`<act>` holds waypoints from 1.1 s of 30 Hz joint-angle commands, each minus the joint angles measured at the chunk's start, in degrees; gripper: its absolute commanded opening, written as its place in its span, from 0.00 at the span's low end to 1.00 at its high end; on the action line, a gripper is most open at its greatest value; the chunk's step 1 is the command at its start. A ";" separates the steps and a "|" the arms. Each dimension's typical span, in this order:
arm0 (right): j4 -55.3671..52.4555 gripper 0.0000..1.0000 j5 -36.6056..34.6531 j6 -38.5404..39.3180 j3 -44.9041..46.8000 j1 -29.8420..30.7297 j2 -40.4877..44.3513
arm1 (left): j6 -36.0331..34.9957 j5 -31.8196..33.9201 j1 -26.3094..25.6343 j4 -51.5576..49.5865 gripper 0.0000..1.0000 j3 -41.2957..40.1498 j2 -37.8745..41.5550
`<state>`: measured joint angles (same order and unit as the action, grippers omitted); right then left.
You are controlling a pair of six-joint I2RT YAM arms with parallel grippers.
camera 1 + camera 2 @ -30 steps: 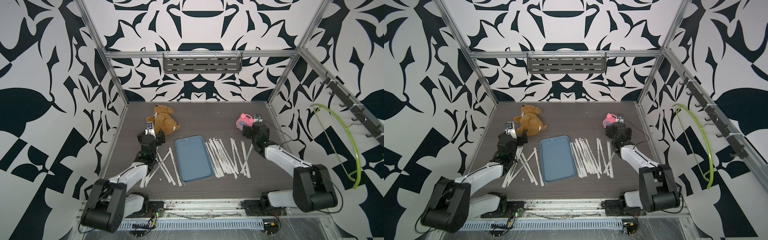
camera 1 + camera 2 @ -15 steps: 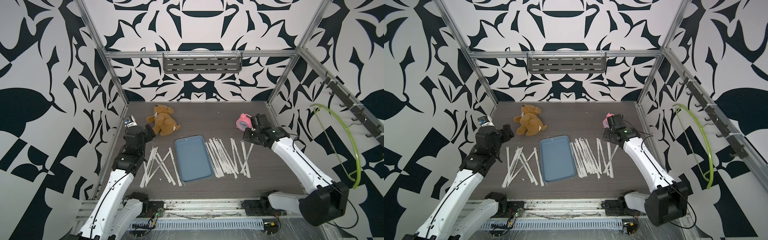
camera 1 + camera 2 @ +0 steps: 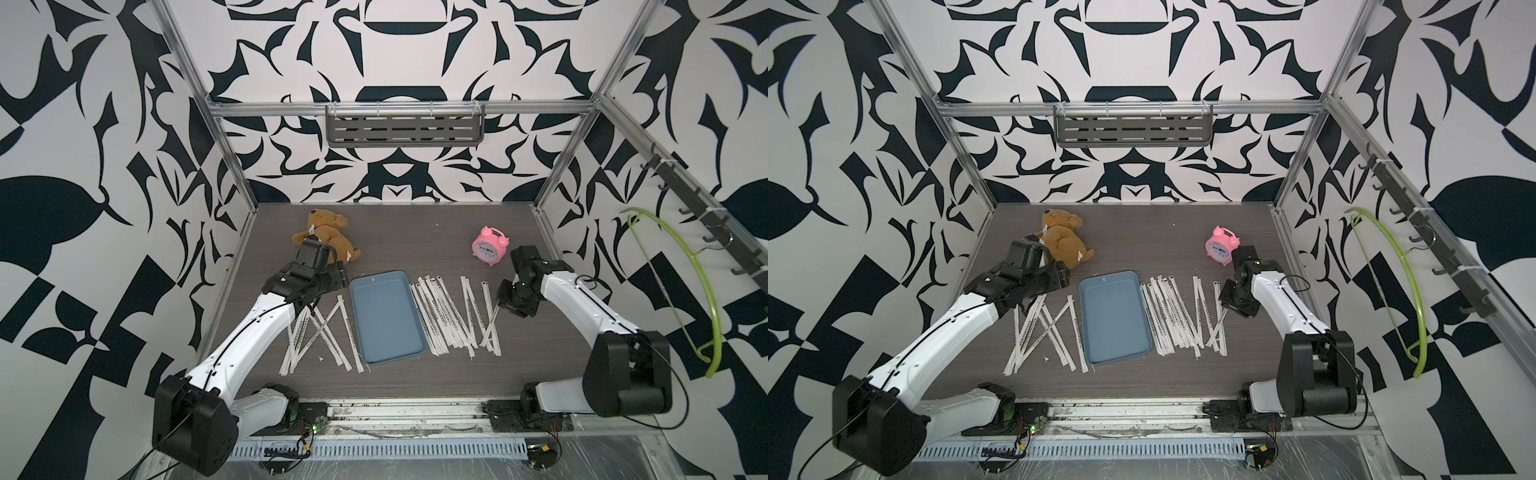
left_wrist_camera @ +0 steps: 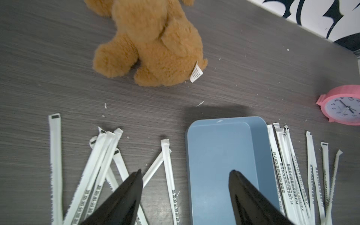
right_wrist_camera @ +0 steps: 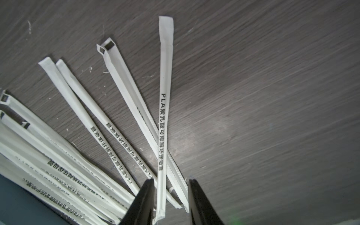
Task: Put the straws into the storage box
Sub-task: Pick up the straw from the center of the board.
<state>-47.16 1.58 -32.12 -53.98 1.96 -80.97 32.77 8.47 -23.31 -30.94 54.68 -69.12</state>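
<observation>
White-wrapped straw (image 5: 164,116) between jaws of right tool (image 5: 171,182), perhaps untouched.

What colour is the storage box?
The storage box is plain blue-grey; shows best in a top view.

The 2 arms stretch forward from their front bases and bend inward. On the left arm (image 3: 249,328) the wrist is raised and slanted, the left claw (image 4: 185,175) spread wide. On the right arm (image 3: 582,303) the wrist tips downward, the right claw (image 5: 171,181) parted only narrowly.
</observation>
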 commanded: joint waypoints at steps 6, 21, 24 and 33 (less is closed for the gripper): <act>7.68 0.36 1.36 1.34 1.28 -0.23 -6.06 | 2.52 -2.67 -1.21 1.50 0.75 0.64 -3.11; 12.44 0.25 -0.32 4.58 1.15 -1.35 -14.12 | 2.73 -3.00 -1.23 2.70 0.74 -0.28 -3.47; 12.35 0.22 -1.61 5.00 1.36 -1.39 -14.46 | 2.73 -2.93 -1.26 2.73 0.73 -0.42 -3.48; 8.23 0.09 -8.51 6.23 -0.05 2.56 -12.04 | 3.00 -2.80 -1.23 2.99 0.72 -1.30 -3.48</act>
<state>-35.24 -1.58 -26.65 -52.88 2.83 -94.54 35.22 6.15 -24.40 -28.14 54.57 -72.20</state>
